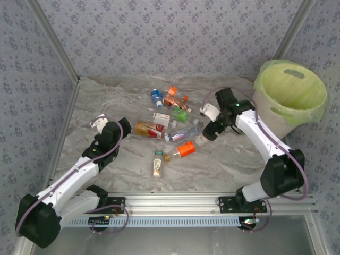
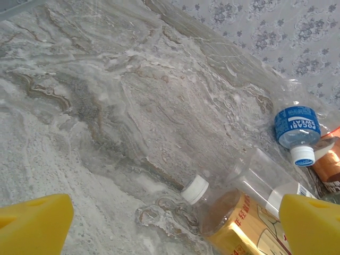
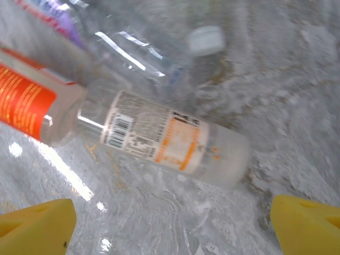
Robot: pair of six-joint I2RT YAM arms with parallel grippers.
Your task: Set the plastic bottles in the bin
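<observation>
Nothing is grabbed yet, and there's plenty of room for this to go sideways. The right arm's yellow fingers are spread wide and empty, hovering just above a clear plastic bottle with a white-and-orange printed label lying on its side on the grey marbled desk.

My worries:
- That bottle is round and slick, and it lies at a slant to the line between the fingers. If they close off-centre it probably rolls or squirts out.
- It's touching an orange-labelled bottle, with a crumpled clear one with a white cap right behind it. Coming down here could pinch two at once or shove the whole pile around.
- The tall cream-white plastic bin with the lime-green bag liner sits well off at the far right of the desk, so a weak grip has a long way to fail. A low carry would clip the rim.

The left arm's yellow fingers are also wide open and holding nothing. A white-capped bottle with a yellow label sits close to one finger rather than centred, so closing there would likely just nudge it. A blue-labelled bottle is near too.

The rest of the bottles are clustered mid-desk.
</observation>
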